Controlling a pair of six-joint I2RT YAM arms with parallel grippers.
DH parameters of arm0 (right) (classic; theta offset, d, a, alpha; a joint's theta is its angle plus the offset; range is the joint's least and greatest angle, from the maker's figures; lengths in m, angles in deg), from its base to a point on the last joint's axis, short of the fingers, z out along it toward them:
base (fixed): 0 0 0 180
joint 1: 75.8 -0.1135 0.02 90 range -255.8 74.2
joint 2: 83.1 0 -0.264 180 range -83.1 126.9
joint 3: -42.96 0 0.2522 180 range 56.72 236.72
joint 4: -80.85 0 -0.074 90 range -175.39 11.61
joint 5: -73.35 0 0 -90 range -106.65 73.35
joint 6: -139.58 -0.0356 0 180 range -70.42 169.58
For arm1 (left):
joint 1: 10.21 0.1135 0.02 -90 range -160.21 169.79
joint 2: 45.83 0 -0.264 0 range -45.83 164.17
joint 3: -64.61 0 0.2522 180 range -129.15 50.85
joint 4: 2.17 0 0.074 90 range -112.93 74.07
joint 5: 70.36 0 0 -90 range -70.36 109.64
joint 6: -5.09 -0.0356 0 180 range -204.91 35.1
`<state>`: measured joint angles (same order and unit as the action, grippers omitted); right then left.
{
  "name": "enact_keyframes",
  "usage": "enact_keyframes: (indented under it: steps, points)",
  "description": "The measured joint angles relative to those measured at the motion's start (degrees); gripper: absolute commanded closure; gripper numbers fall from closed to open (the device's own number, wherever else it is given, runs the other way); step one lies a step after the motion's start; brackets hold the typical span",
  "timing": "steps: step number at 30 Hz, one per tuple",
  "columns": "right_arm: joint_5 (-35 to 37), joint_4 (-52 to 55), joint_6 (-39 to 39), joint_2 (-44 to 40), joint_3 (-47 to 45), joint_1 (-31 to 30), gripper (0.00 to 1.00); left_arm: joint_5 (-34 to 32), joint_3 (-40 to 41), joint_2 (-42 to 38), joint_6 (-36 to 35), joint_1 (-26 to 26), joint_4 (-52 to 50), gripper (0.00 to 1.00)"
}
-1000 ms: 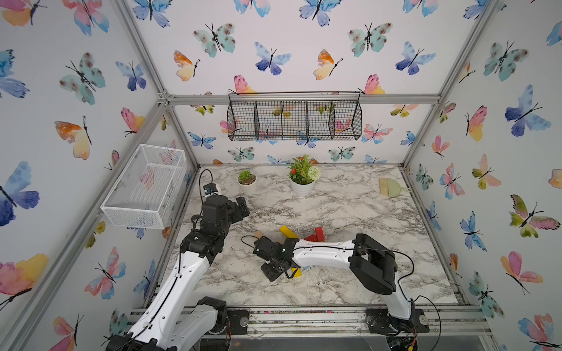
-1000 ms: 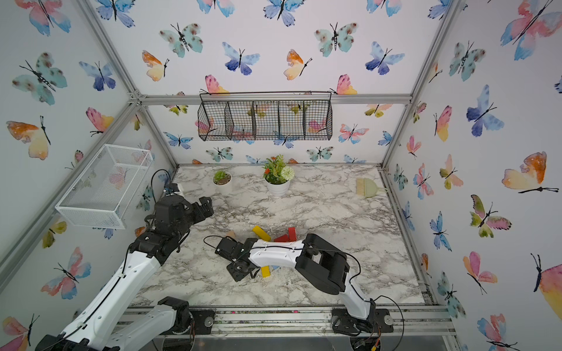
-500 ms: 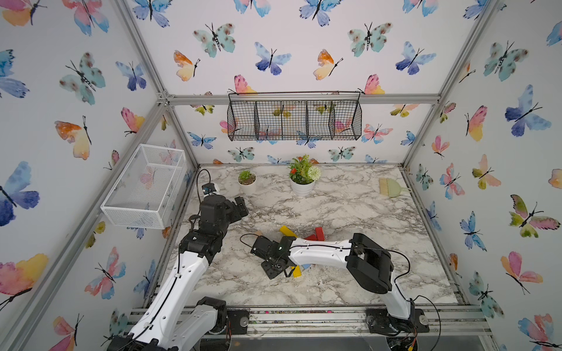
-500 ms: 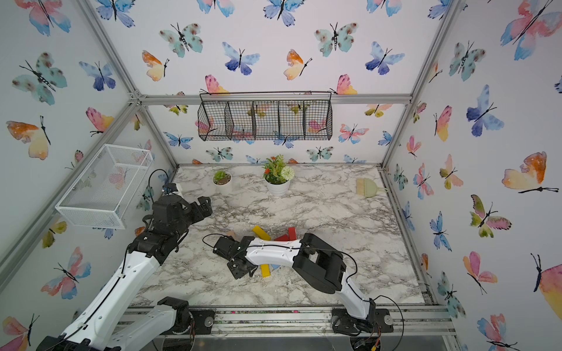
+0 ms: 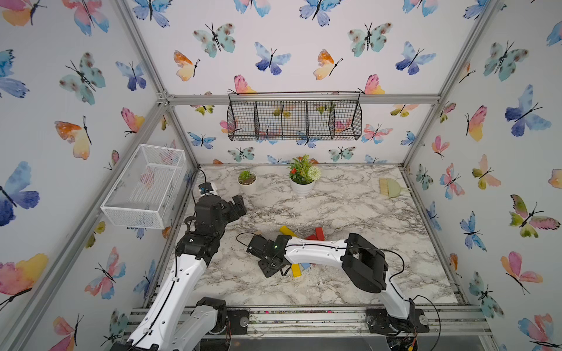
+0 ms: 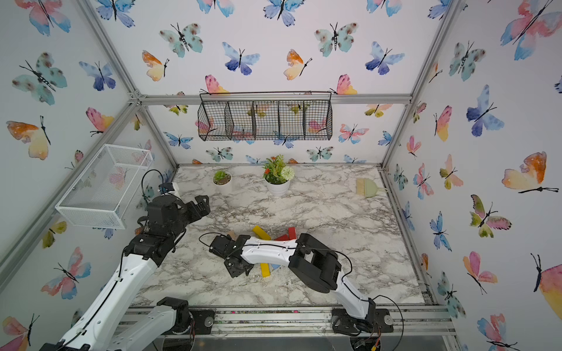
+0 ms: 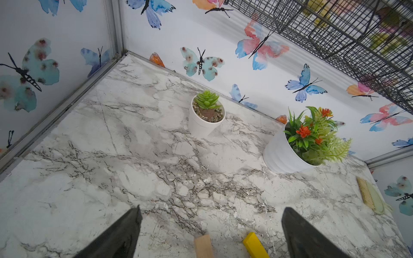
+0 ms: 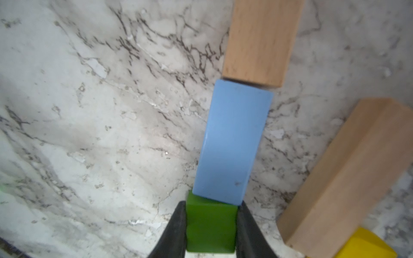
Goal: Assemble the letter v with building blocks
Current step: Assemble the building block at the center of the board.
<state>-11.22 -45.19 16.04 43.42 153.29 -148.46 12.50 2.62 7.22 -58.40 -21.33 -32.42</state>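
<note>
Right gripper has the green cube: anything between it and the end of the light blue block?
Nothing visible. The green cube, clamped in the right gripper, already meets the light blue block at its end in the right wrist view; the slanted tan block lies apart to one side.

Left arm (image 5: 182, 282): rising from the near left corner of the worktop (image 5: 349, 212), elbow bent, wrist lifted high beside the left edge. Left gripper (image 7: 211, 214): aimed toward the far edge, jaws spread wide, nothing between them. Right arm (image 5: 316, 252): based at the near edge toward the right corner, folded low, forearm stretched leftward over the worktop's middle. Right gripper (image 8: 211, 204): tilted downward, fingers (image 8: 176, 223) pressed against both sides of the green cube (image 8: 211, 230).
</note>
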Motion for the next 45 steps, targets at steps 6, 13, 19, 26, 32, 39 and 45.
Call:
enact_keyframes:
  steps: [6, 13, 19, 26, 32, 39, 45]
  points:
    - [0.46, 1.38, -0.74, 0.85, 1.57, -0.20, 0.80, 2.71, 0.04, 0.00, 0.04, 2.16, 0.28, 0.02]
    - [0.92, 1.46, -1.55, 0.87, 1.60, -0.20, 0.81, 4.83, 0.70, 0.00, 0.09, 3.54, 1.27, 0.02]
    - [1.51, 1.62, -2.10, 0.87, 1.60, -0.20, 0.81, 5.77, 0.90, -0.04, 0.09, 3.67, 1.31, 0.02]
    - [2.01, 1.88, -2.45, 0.87, 1.60, -0.20, 0.81, 6.03, 0.90, -0.17, 0.09, 4.04, 1.36, 0.02]
    - [2.12, 1.99, -2.45, 0.87, 1.60, -0.20, 0.82, 6.10, 0.90, -0.46, 0.09, 4.04, 1.55, 0.02]
    - [2.19, 2.01, -2.45, 0.90, 1.60, -0.20, 0.81, 6.25, 0.90, -0.61, 0.09, 4.04, 1.70, 0.02]
    - [2.23, 2.27, -2.43, 1.03, 1.90, -0.20, 0.71, 6.25, 0.90, -0.61, 0.09, 4.04, 1.70, 0.02]
